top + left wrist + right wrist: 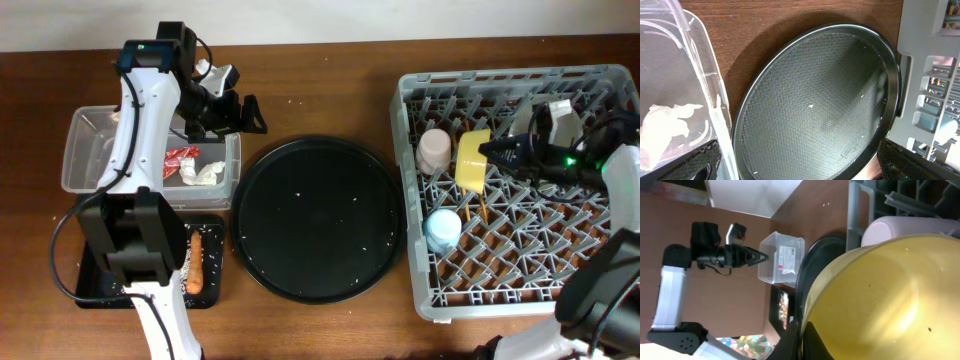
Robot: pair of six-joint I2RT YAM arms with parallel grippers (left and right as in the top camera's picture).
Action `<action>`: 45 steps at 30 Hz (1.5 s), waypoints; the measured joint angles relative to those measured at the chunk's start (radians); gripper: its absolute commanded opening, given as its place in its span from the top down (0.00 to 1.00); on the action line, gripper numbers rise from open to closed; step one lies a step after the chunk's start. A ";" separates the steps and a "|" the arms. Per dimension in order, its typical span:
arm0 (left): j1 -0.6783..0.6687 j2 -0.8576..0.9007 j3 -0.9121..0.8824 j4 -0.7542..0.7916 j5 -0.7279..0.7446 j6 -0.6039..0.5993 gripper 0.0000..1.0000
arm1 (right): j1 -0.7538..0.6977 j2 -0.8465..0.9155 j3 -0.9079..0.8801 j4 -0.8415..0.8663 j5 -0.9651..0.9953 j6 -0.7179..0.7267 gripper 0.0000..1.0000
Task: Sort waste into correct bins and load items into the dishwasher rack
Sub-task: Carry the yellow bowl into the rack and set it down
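1. Three dishes stand in the dishwasher rack [412,250], which fills the right edge of the worktop.
2. The round black tray [320,220] sits mid-table, bare but for a few pale specks.
3. The clear tub [85,150] lies toward the far-left corner. My left claw [245,112] hovers at the tub's right end with its fingers spread wide and nothing between them.
4. The shallow black tray [90,285] is at the near-left corner.
5. The yellow bowl [472,162] stands on edge in the rack's far-left part. Its long axis runs far edge to near edge, and its hollow faces the right edge.
6. My right claw [492,152] is by far the nearer arm. Its tips are at the bowl's rim, and the bowl lies straight ahead of it toward the left edge. It is clamped on the rim, so I'd open it first and pull away only toward the right edge.
7. The pink cup [434,150] is just beside the bowl's back. The blue cup [443,230] stands nearer me.
8. The red wrapper [181,155] and white tissue [205,175] lie in the tub. The carrot piece [196,262] lies in the black tray.
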 measured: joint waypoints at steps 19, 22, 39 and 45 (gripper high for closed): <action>0.000 0.000 0.000 0.000 0.000 0.000 0.01 | -0.273 -0.040 0.122 -0.198 0.657 0.261 0.34; 0.000 0.000 0.000 0.000 0.000 0.000 0.01 | -0.240 -0.146 0.134 -0.209 0.697 0.275 0.32; 0.000 0.000 0.000 0.000 0.000 0.000 0.01 | -0.246 0.005 0.143 0.334 1.061 0.502 0.30; 0.000 0.000 0.000 0.000 0.000 0.000 0.01 | -0.249 0.071 0.143 0.355 1.070 0.504 0.43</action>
